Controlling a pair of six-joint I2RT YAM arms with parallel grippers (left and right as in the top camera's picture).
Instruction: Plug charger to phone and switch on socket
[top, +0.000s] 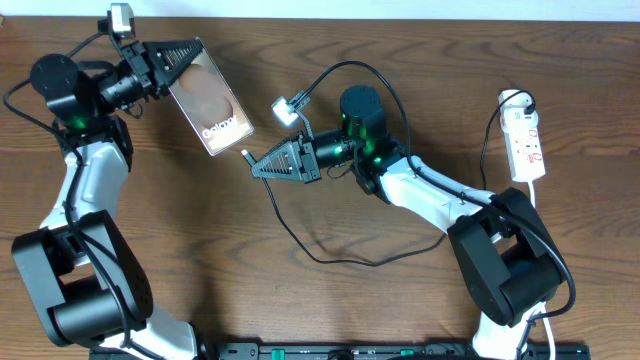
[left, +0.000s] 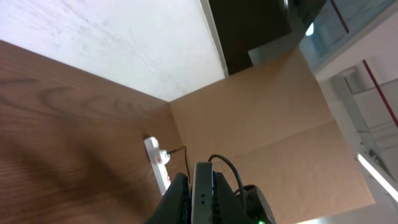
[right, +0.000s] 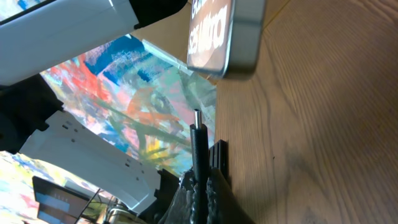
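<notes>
Right now I am holding the flat, brownish, glossy phone (top: 208, 100) in my left pincer (top: 190, 52). It is clamped on the phone's upper end near the far left corner of the brown wooden bench (top: 150, 200), with the lettered end slanting toward the middle. My right pincer (top: 256, 165) is gripping the thin black charger cable (top: 300, 245) just behind its slim metal plug tip (right: 196, 119). The tip is pointing at the phone's lower edge and standing just short of it (not touching, as far as I can see). To do this well, I judge the tip must line up squarely with the port, whose slot I cannot make out. Then it should go in straight and slowly while the left arm is bracing. Both forearms are reaching inward, facing each other. The small white power strip (top: 525, 140) is lying by the right edge, untouched.
</notes>
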